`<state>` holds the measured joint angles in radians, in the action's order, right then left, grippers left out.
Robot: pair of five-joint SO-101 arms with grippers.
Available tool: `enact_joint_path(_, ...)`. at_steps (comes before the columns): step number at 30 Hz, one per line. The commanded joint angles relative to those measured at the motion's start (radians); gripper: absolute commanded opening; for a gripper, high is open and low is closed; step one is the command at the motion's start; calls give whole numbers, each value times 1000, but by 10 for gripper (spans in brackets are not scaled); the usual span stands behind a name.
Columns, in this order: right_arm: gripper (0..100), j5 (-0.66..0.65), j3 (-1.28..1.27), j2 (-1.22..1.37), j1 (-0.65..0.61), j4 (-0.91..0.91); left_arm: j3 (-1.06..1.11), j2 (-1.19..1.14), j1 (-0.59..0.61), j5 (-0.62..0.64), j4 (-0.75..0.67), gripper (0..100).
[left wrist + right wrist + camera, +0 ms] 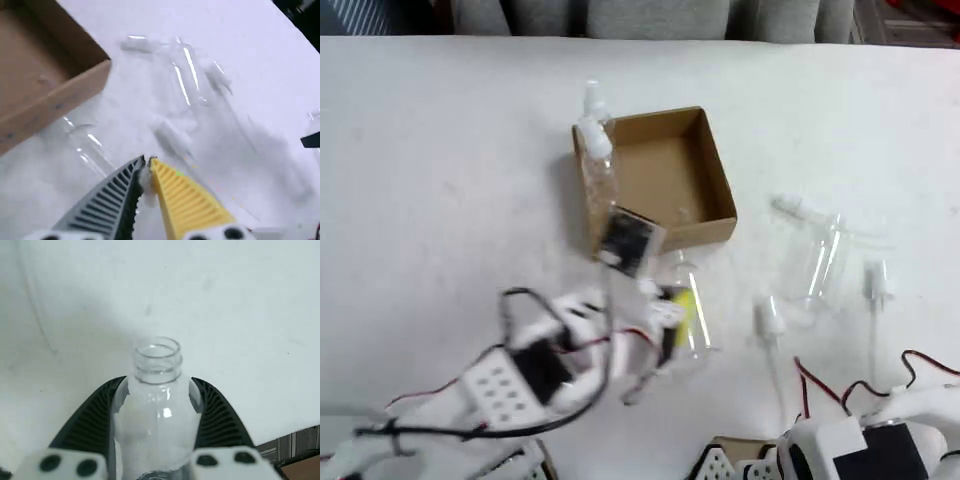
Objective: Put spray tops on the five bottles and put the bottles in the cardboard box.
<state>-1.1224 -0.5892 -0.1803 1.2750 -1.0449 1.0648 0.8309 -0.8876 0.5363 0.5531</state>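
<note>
White tabletop [430,150] all round. At centre, brown open cardboard box [705,231], clear plastic bottle with white spray top [600,175] lying along its left wall. Near the box's front corner, left gripper [148,161], tips all but touching, nothing clearly held. Right gripper [157,385] clamped around clear uncapped bottle [156,360].

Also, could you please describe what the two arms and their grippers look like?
Both arms are white with black motor blocks; the left arm and right arm trail thin red and black cables. The left gripper has ribbed jaws, one dark grey and one yellow, on a white base with round holes. The right gripper has two black ribbed jaws.
</note>
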Motion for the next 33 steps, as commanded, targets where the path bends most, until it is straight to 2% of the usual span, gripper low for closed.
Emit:
enact_joint_path(1, 15, -8, 49, 8, 10, 16, -87, -188, -113, 94, -226, 116)
enact_joint_path(5, 15, -8, 48, 13, 7, 16, -203, -444, -177, 155, -270, 264)
enact_joint_path(8, 15, -8, 44, 13, 5, 16, -311, -621, -177, 229, -270, 313)
enact_joint_path(13, 15, -8, 43, 15, 2, 16, -460, -846, -116, 333, -267, 315)
enact_joint_path(18, 15, -8, 41, 15, 2, 16, -557, -990, -58, 373, -261, 312)
enact_joint_path(28, 15, -8, 21, 13, -1, 21, -752, -1171, -56, 382, -89, 304)
enact_joint_path(33, 15, -9, 21, 13, -1, 21, -799, -1201, -74, 396, -12, 225)
